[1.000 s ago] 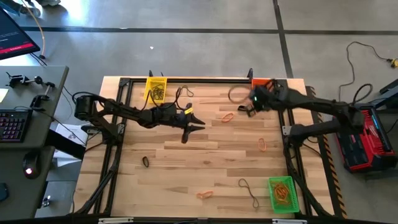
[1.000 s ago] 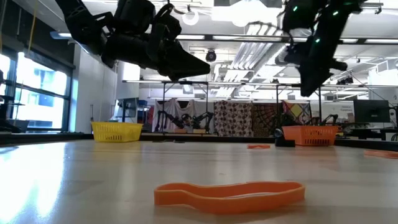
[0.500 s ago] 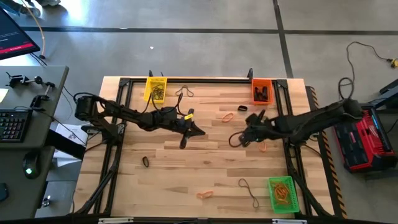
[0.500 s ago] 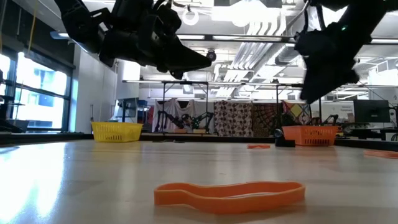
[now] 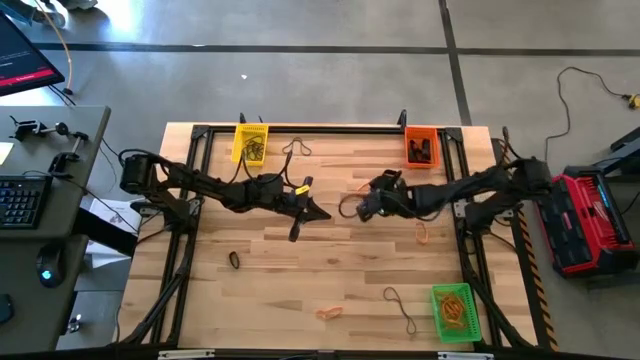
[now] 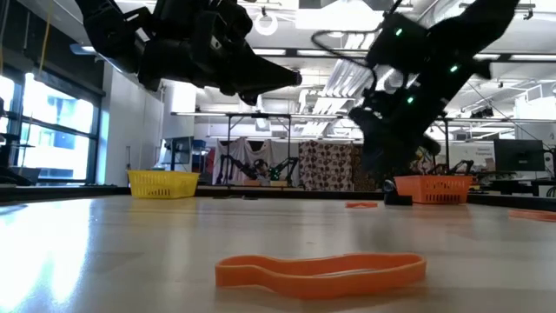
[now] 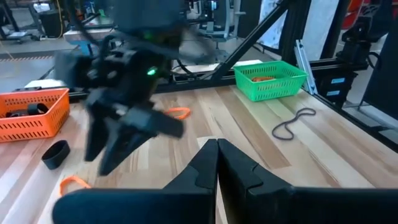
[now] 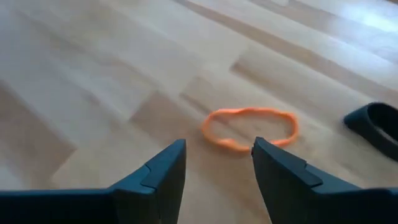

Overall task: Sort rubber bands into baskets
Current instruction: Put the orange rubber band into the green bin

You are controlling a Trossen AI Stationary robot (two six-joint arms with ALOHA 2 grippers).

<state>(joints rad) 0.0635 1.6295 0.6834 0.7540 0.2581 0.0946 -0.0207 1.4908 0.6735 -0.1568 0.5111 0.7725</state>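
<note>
While flat, thin orange band (image 8: 249,128) (oval) faces spread right claw (image 8: 216,163).

Even, bright overhead light is cast on the pale wooden slatted table (image 5: 330,270); shadows are kept faint. Ceiling lamps (image 6: 347,16) are blown out. The right arm's black gripper (image 7: 118,140) is smeared by motion blur.

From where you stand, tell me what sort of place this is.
Probably a robotics lab or workshop: a wooden table in a black frame, a desk with keyboard alongside, and an open ceiling with ducts over distant workstations.
</note>
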